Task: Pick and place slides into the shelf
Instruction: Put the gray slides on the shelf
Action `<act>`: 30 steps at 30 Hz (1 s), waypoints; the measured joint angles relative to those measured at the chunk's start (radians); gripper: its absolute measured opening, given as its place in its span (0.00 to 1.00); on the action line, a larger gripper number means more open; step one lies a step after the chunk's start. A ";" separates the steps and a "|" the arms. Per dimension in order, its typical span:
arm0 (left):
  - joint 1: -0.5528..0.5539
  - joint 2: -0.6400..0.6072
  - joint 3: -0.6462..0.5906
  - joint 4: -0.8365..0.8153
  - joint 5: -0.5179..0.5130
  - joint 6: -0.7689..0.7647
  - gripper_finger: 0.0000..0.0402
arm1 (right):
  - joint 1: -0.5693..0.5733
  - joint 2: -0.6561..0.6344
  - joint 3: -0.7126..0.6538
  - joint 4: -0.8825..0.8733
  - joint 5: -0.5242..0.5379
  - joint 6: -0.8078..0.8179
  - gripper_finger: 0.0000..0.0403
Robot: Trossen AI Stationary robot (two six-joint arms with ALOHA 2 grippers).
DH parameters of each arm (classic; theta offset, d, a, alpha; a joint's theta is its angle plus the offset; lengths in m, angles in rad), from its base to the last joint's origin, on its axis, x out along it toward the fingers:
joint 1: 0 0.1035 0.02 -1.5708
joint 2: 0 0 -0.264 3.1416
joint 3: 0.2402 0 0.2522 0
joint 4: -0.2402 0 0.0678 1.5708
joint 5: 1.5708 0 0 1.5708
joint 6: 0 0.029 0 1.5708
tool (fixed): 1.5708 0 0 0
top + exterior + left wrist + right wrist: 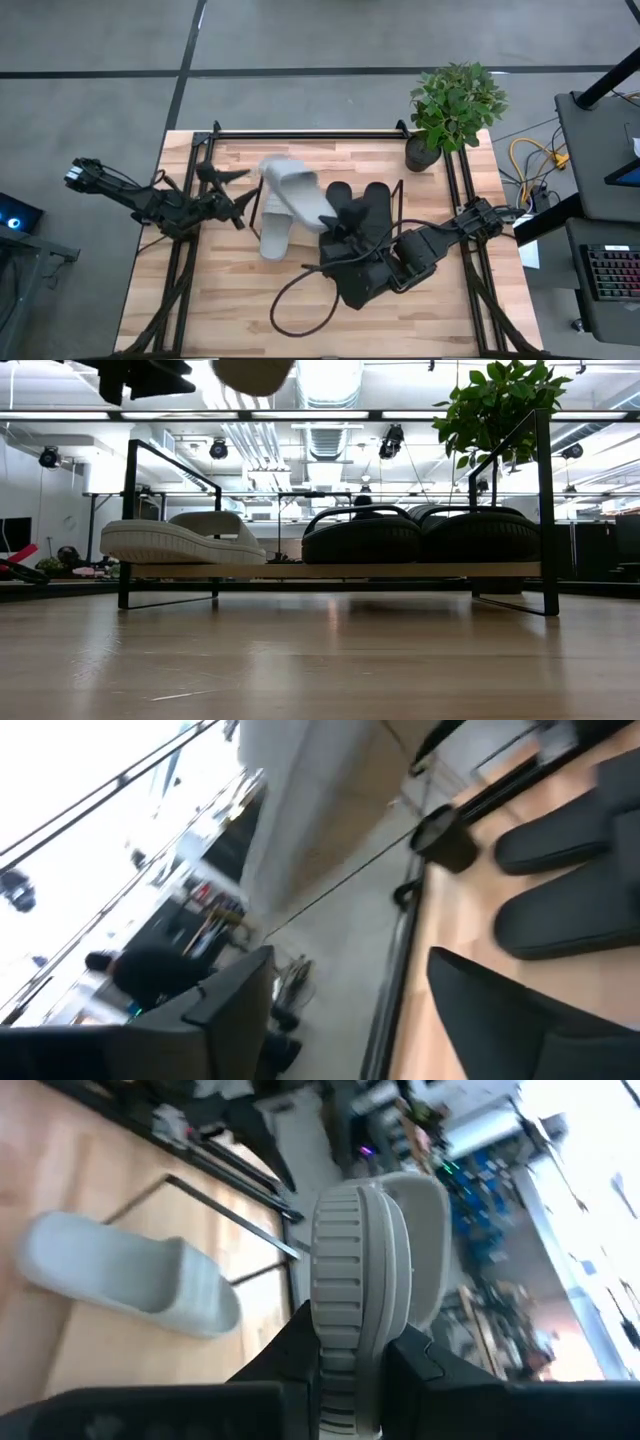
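Shelf (330, 571): 2 black slides (362, 538), 1 grey (180, 540).

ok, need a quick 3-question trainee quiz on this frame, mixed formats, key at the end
1. True or false: both black slides already sit on the shelf.
2. Multiple choice: the right gripper is shut on A) a black slide, B) a light grey slide, C) the potted plant.
3. Short answer: where is the other light grey slide, and what is the left gripper holding?

Key:
1. True.
2. B.
3. On the shelf, at the end opposite the plant; nothing, its jaws are open.
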 joint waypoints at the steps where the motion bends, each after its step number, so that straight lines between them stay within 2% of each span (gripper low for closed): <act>1: 0.000 -0.008 0.000 0.000 -0.020 -0.001 0.64 | 0.000 0.000 0.000 -0.016 0.017 0.036 0.12; 6: 0.000 -0.051 0.000 0.000 -0.046 -0.057 0.69 | 0.000 0.027 -0.007 -0.087 0.036 0.202 0.12; 16: 0.000 -0.095 -0.001 0.000 -0.045 -0.330 0.69 | 0.000 0.155 -0.010 -0.234 0.071 0.459 0.12; 22: 0.000 -0.121 -0.002 0.000 -0.044 -0.349 0.69 | 0.000 0.221 -0.010 -0.369 0.067 0.668 0.12; 30: 0.000 -0.155 -0.002 0.000 -0.044 -0.345 0.69 | -0.013 0.321 -0.006 -0.365 0.065 0.843 0.12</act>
